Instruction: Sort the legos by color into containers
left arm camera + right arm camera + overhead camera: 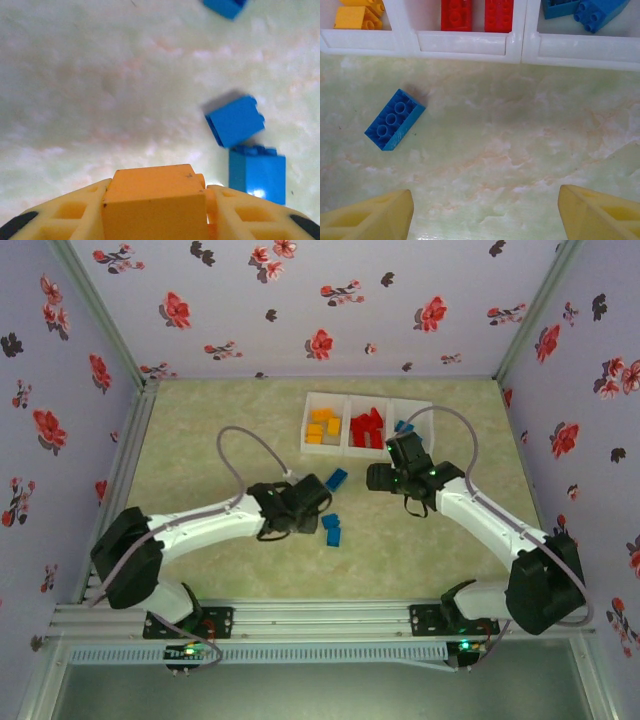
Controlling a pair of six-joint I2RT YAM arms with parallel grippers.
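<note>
Flowered wallpaper all round, a pale marbled bench (200, 440) below. Starting at the left, the left hand (305, 505) is drawn in narrow on an orange-yellow brick (155, 200), pinched flat face to flat face between its fingers (65, 215). That looks a sound hold: the plastic is hard, light and probably slick, so squeezing the parallel side walls is the safe way, and a corner grip could let it twist out.

Just beside that hand lie two blue bricks (331, 532), one tilted by the other; whether they touch is hard to say. A third blue brick (395, 120) lies alone and aslant, near the tray (465, 42). The tray's compartments read orange-yellow left, red middle, blue right.

On the right, the right hand (485, 215) hangs wide with nothing in it, facing the tray's near wall. The lone brick's long sides look the place to take it.
</note>
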